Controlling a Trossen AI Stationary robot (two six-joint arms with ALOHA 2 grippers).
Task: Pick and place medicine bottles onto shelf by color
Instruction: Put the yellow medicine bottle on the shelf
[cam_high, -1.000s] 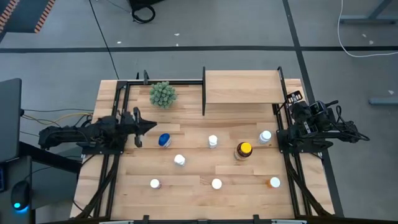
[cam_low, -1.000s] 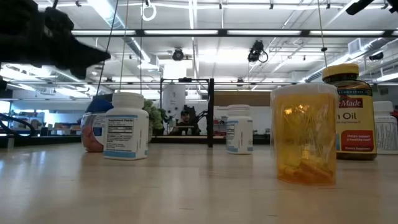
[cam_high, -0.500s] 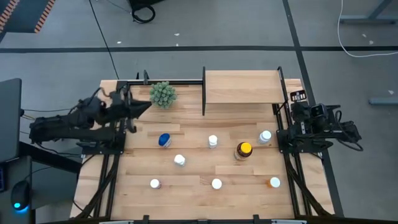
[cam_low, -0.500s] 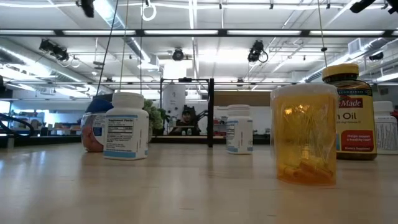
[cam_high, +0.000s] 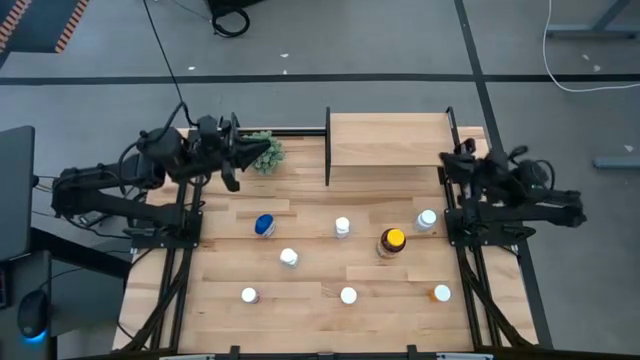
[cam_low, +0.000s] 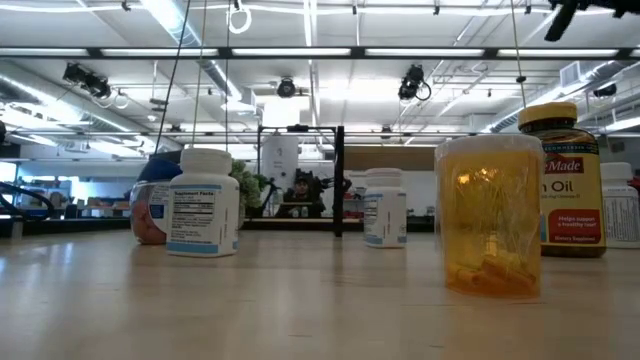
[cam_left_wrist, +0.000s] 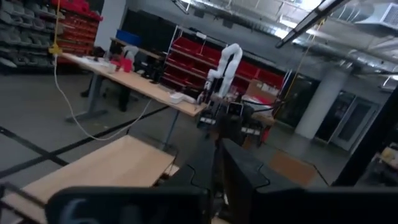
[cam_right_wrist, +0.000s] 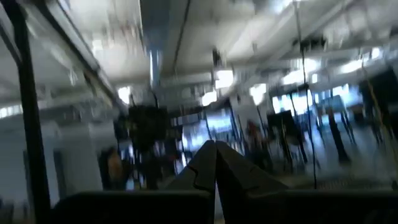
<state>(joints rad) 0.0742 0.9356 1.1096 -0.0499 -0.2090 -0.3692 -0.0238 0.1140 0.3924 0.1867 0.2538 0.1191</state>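
Note:
The medicine bottles stand upright on their bases on the slatted tabletop. They are a blue one (cam_high: 264, 225), white-capped ones (cam_high: 342, 227) (cam_high: 289, 258) (cam_high: 427, 218), an amber one with a yellow cap (cam_high: 392, 241) (cam_low: 570, 180) and an orange one (cam_high: 441, 293) (cam_low: 490, 215). The shelf (cam_high: 390, 140) stands bare at the far edge. My left gripper (cam_high: 255, 151) (cam_left_wrist: 219, 148) is shut and empty, raised high over the plant. My right gripper (cam_high: 450, 158) (cam_right_wrist: 215, 148) is shut and empty at the shelf's right end.
A green spiky plant (cam_high: 264, 152) stands left of the shelf's black divider (cam_high: 328, 145). Two more white-capped bottles (cam_high: 248, 295) (cam_high: 348, 295) stand near the front edge. Black frame rails (cam_high: 180, 270) run along both sides of the table.
My left gripper has risen steeply from beside the blue bottle and gone toward the far edge. It now stands over the plant and has left the low view. My right gripper has tipped its fingers upward and edged toward the far edge. No bottle has moved.

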